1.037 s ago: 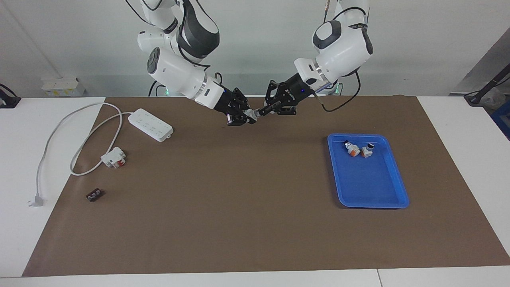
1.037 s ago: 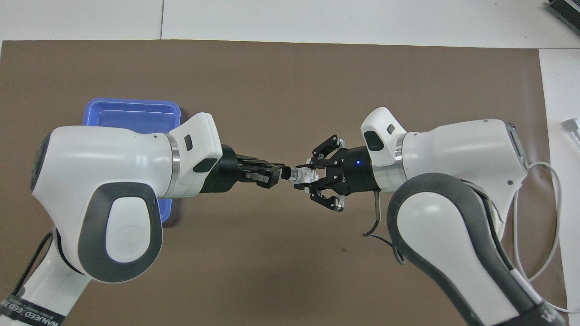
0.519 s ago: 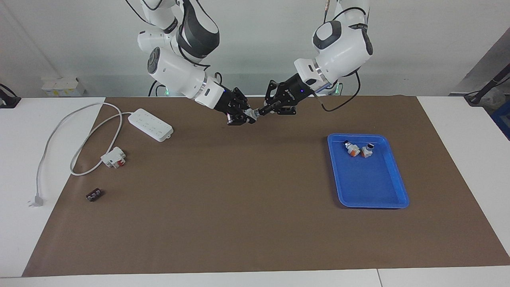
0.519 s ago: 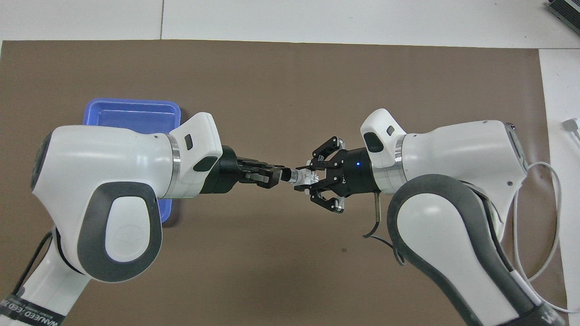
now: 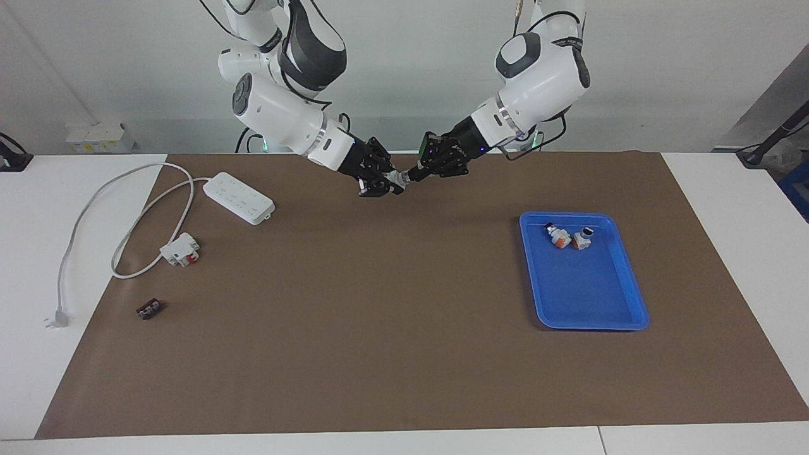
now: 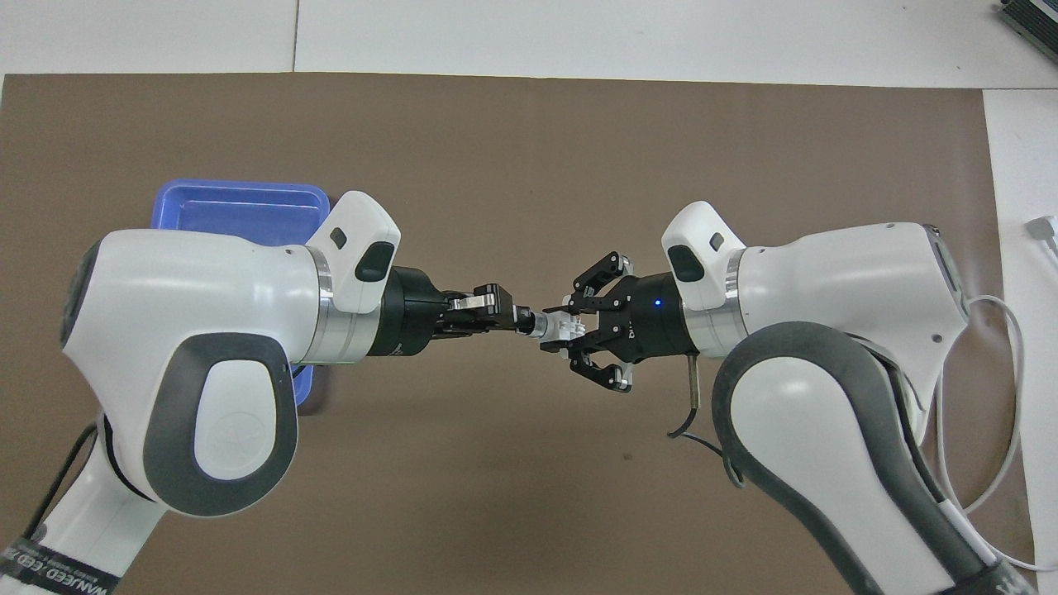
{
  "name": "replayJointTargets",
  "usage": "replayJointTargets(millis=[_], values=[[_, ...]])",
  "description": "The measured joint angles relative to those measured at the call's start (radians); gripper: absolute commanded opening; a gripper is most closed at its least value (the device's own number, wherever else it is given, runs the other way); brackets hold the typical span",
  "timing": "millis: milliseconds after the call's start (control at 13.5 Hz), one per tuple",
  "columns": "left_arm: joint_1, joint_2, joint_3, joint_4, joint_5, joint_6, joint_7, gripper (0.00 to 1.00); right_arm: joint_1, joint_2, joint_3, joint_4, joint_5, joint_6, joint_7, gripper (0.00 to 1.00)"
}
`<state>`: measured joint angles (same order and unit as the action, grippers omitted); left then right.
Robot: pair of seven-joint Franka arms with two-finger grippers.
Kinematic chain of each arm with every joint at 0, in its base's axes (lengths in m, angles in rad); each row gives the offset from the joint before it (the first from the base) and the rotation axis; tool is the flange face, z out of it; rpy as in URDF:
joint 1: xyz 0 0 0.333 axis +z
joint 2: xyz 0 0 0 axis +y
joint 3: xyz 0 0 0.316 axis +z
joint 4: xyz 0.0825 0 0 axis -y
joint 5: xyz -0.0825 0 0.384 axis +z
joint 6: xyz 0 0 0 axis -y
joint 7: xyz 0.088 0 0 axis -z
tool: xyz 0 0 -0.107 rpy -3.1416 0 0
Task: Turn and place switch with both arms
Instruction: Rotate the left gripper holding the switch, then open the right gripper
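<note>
Rotated at the wrist since a second ago: left gripper (image 6: 506, 314), its fingers turned about their own axis, white wrist housing swung upward in the overhead view. Otherwise unchanged: both arms meeting over the brown paper mat (image 5: 379, 354) at upper centre of the facing view.

Largest to smallest. Blue rectangular plastic tray (image 5: 622, 303) at centre right of the facing view, holding two small white-and-orange switches (image 5: 559, 237) (image 5: 583, 239) near its upper edge. White power strip (image 5: 239, 198) at upper left with its looping grey cord. White-and-red block (image 5: 180, 249) below it. Tiny dark flat component (image 5: 150, 309) at lower left.

Held switch (image 6: 550, 324): thumb-sized, white blocky body, silver collar, black knob end, lying level in the air between the two grippers. Left gripper clamped on the black knob end. Right gripper (image 6: 570, 328) clamped on the white body, outer links splayed wide.
</note>
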<state>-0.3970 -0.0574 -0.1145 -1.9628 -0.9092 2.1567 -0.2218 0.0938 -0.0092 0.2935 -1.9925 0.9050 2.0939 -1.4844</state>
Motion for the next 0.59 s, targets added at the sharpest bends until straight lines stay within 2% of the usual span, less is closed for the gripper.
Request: replayJointTargets(millis=[593], values=[[-0.001,-0.012,0.002,0.002,0.003,-0.016,-0.635,0.0,-0.003,-0.017,-0.001,0.0,0.0,-0.013,0.0,0.0]])
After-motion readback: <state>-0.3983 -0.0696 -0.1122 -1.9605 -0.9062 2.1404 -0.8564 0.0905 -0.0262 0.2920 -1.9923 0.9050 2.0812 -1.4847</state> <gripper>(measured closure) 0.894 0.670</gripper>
